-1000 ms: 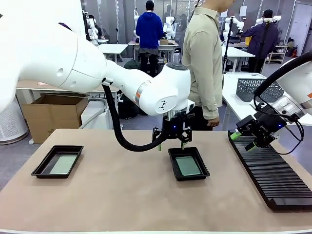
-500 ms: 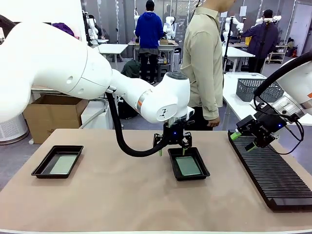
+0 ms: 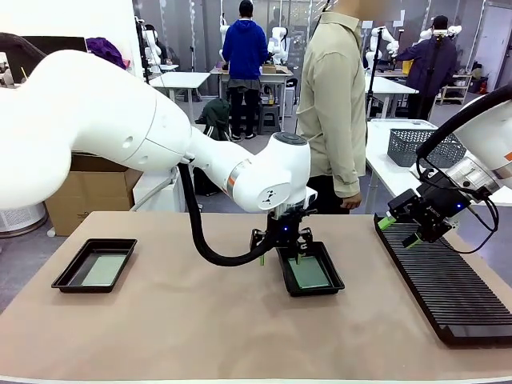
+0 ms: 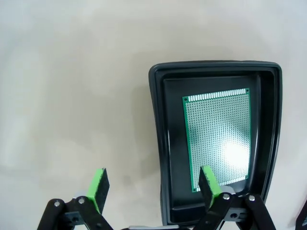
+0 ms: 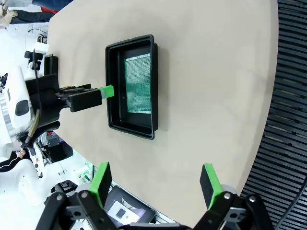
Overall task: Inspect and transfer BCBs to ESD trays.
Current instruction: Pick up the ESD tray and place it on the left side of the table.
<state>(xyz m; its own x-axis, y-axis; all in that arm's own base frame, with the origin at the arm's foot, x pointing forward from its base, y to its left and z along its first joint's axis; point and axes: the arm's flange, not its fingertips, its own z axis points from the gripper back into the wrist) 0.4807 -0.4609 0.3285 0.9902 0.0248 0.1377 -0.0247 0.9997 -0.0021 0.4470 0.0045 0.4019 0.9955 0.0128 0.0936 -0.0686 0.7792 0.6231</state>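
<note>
Hovering low over the middle tray (image 3: 310,270), the left gripper (image 3: 279,255) has its jaws spread wide w/ nothing between them. In the left wrist view one finger (image 4: 209,180) sits over the tray's near end, by the board's corner, while the other finger (image 4: 97,185) hangs over bare bench (image 3: 200,320) outside the tray's long rim. So the gripper straddles that rim rather than the board.

The BCB (image 4: 218,138) lies flat on the tray floor, long axis running away from the gripper along the tray's length, toward the far edge of the bench. It sits off to one finger's side of the gripper's midline, not centred between the fingers.

A 2nd tray (image 3: 94,265) near the bench's left edge also holds a pale board (image 3: 105,270).

The right gripper (image 3: 398,230) is well apart, over the slotted rack (image 3: 444,280) at the bench's right edge, jaws released and empty. The left arm is much the nearer to the middle tray.

Judgement: a board pick would need a sideways shift over the tray; as it stands, closing would meet the rim. A person (image 3: 334,104) stands at the far edge.
</note>
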